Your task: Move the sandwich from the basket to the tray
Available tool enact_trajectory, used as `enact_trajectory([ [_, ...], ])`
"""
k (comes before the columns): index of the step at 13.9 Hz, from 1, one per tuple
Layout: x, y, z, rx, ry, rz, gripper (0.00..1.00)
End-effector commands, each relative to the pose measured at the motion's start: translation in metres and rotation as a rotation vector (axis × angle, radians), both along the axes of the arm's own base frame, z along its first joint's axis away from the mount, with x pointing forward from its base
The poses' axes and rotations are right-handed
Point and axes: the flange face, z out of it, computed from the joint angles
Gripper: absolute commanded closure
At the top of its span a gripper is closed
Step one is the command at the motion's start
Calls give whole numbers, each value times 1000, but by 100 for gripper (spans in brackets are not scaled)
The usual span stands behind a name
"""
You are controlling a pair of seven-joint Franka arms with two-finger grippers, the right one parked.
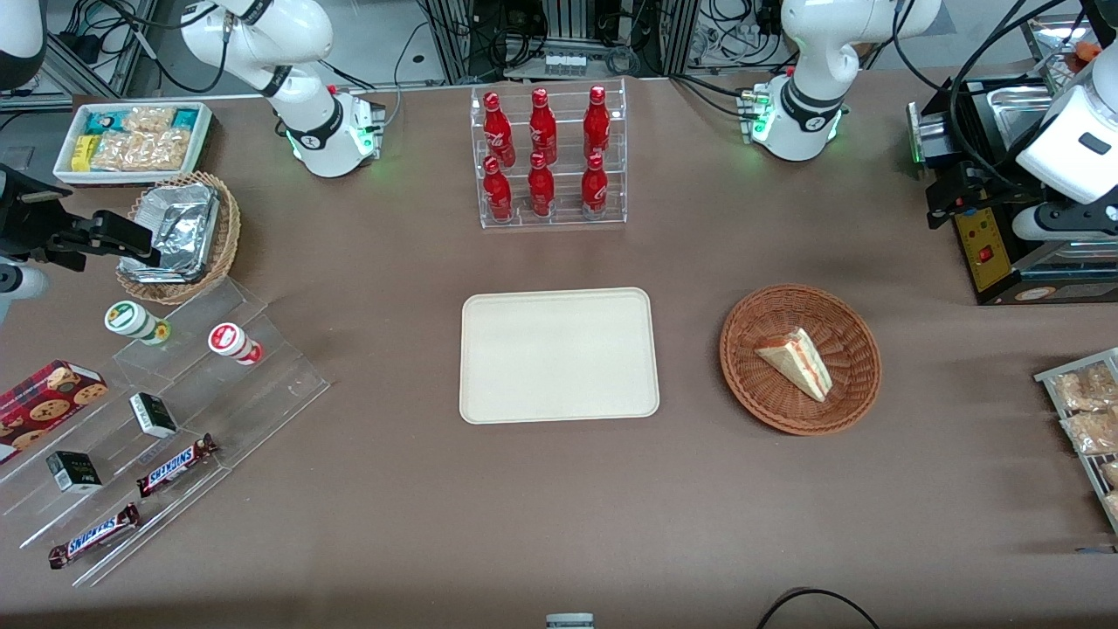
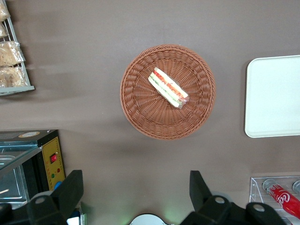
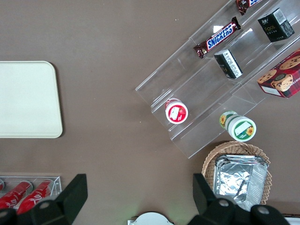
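Note:
The sandwich [image 1: 799,362] [image 2: 168,87], a clear-wrapped white wedge with orange-red and green filling, lies in the round reddish-brown basket [image 1: 742,323] [image 2: 136,70]. The cream tray [image 1: 559,354] [image 2: 274,96] sits bare beside the basket, toward the parked arm's end. My gripper [image 1: 948,196] [image 2: 136,187] hangs high over the table, farther from the front camera than the basket and toward the working arm's end. Its fingers [image 2: 70,187] are spread wide, open, with only bare tablecloth between them.
A clear rack of red bottles [image 1: 550,157] stands farther back than the tray. A black machine with a yellow panel [image 1: 987,249] [image 2: 51,161] sits close to my gripper. A wire rack of bagged snacks [image 1: 1083,411] lies at the working arm's end, acrylic shelves [image 1: 166,419] at the parked arm's.

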Motion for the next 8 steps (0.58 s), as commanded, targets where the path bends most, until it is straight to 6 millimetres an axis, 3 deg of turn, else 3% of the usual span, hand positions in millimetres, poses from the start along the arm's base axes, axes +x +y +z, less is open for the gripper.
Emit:
enact_trajectory([
  [1, -5, 3, 7, -4, -19, -12, 0],
  [4, 1, 3, -3, -1, -7, -4, 0],
  [8, 21, 2, -38, 2, 22, 28, 0],
])
